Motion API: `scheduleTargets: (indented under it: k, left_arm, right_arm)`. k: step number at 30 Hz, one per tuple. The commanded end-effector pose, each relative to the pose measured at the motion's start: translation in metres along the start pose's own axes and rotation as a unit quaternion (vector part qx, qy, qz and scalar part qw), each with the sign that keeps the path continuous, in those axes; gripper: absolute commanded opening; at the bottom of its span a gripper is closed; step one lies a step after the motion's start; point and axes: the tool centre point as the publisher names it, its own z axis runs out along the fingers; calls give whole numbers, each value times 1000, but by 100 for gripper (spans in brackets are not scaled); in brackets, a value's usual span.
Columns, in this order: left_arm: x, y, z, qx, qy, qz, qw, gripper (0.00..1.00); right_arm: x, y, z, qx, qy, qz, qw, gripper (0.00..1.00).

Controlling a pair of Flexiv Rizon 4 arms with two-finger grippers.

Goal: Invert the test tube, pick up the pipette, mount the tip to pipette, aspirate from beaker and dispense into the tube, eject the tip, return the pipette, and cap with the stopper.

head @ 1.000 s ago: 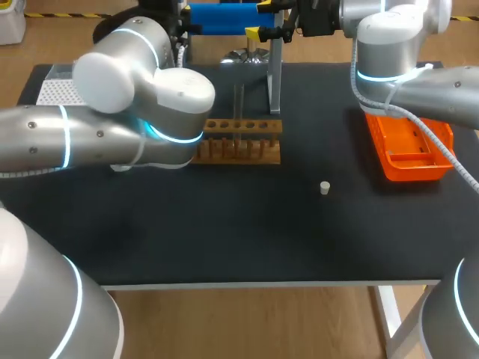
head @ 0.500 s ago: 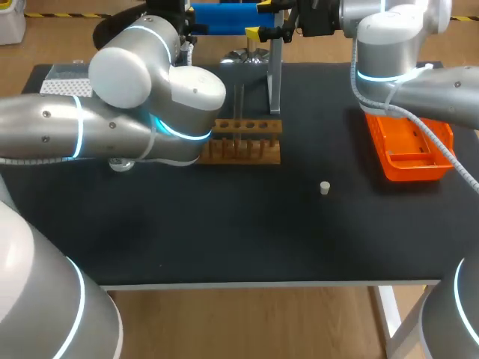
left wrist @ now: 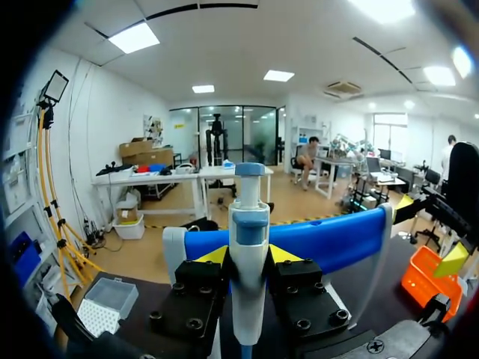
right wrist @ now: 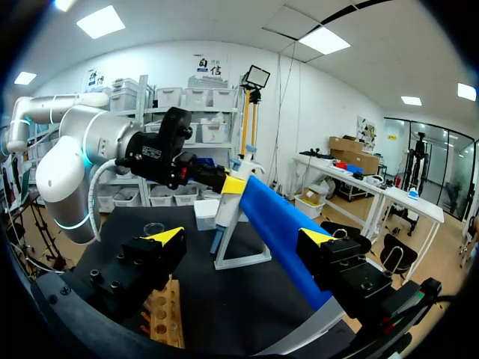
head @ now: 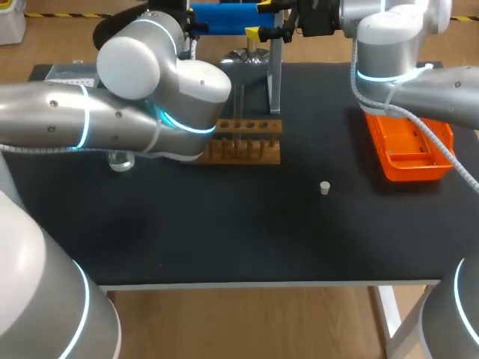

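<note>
Left wrist view: my left gripper (left wrist: 247, 256) has its jaws closed on the pipette (left wrist: 248, 224), which is at the blue stand (left wrist: 337, 239). My right gripper (right wrist: 242, 236) is spread wide and empty, close to the stand.

No text, number or label is showing clearly enough to be read on anything lying on the table (head: 224, 239). The pipette (left wrist: 248, 247), seen close in the left wrist view, is showing no legible marking either.
</note>
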Motion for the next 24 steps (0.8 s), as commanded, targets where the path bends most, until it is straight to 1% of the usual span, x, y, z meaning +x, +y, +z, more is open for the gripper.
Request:
scheduleTargets:
  k: [1, 8, 24]
  left_arm:
    - [0, -1, 3, -7, -6, -2, 1000, 0]
    - [-4, 5, 3, -18, -9, -7, 1000, 0]
    - [-9, 13, 8, -35, -4, -13, 999, 0]
  right_arm:
    - [-1, 1, -1, 2, 2, 0, 1000, 100]
    - [-1, 1, -1, 2, 2, 0, 1000, 100]
    - [-1, 1, -1, 2, 2, 0, 1000, 100]
